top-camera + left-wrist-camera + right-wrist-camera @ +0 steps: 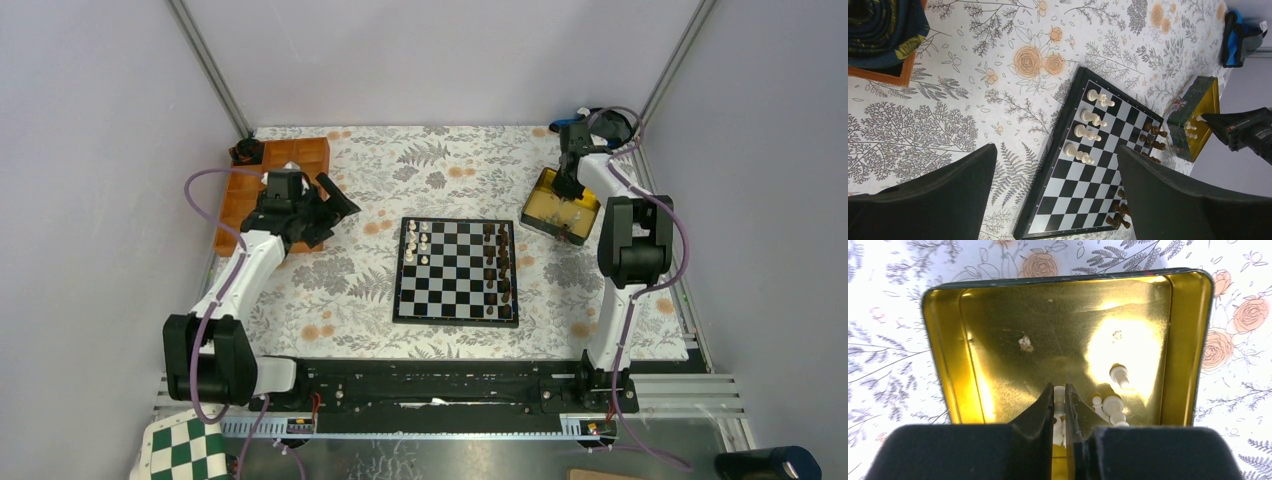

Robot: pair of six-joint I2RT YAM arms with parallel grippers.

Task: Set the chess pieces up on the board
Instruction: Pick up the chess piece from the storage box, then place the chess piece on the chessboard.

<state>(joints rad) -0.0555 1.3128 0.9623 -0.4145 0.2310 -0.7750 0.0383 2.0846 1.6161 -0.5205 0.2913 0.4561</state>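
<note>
Down inside the gold tin [998,340], I have my right gripper [1059,389] pinched narrow on a white piece [1059,396]; my left gripper [1055,150] hangs wide open left of the board [450,296], where other white pieces [1087,134] stand.

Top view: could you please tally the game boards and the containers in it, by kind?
black board: 1
green board: 1
tin: 1
tray: 1
Total: 4
</note>
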